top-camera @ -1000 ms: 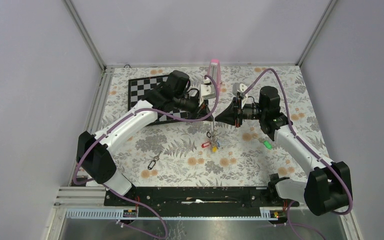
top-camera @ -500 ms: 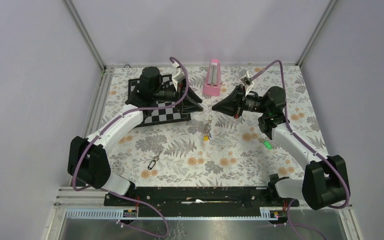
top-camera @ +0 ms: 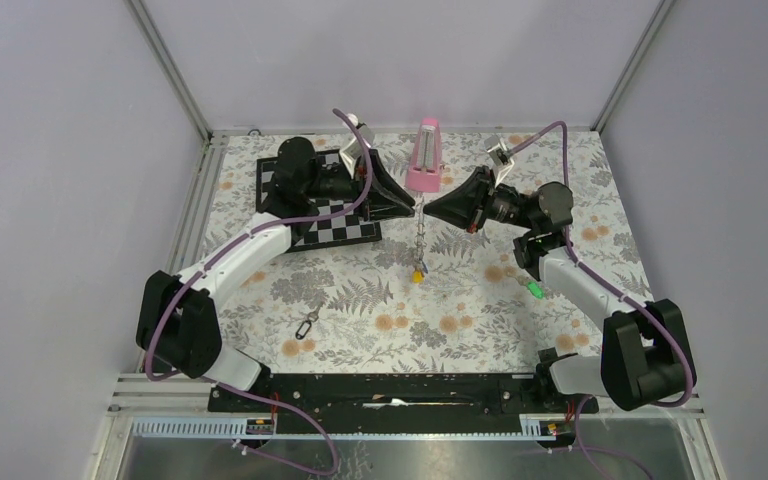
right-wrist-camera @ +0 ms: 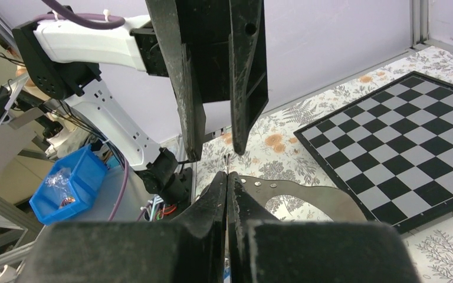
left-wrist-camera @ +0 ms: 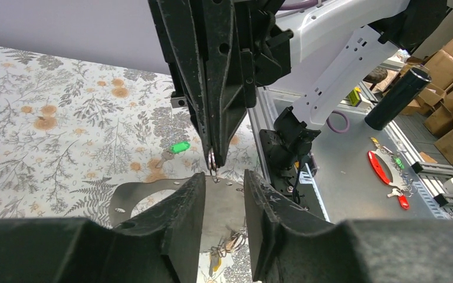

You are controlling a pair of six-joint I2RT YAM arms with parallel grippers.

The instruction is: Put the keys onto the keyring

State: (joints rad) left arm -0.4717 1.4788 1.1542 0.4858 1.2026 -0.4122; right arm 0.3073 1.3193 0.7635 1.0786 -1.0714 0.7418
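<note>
**Two claws are meeting tip to tip, with the keyring hanging under them**

Nearest to the arm bases, well to the left of the left claw (top-camera: 415, 205), a small dark metal piece (top-camera: 307, 325) is lying on the flowered table (top-camera: 460, 330); I cannot tell what it is. A green-tagged key (top-camera: 534, 290) is lying on the table near the right claw (top-camera: 426, 207). The keyring (top-camera: 420, 235) is hanging straight down from the right claw as a broad flat grey metal plate, and the keys (top-camera: 418, 270) are gathering at its low end, a yellow tag showing. The right claw is pinching the plate with closed fingers; the left claw is standing with its fingers apart around that tip. Behind the left claw a chessboard (top-camera: 305, 205) is lying, and beyond both claws a pink metronome (top-camera: 425, 155) is standing.
</note>
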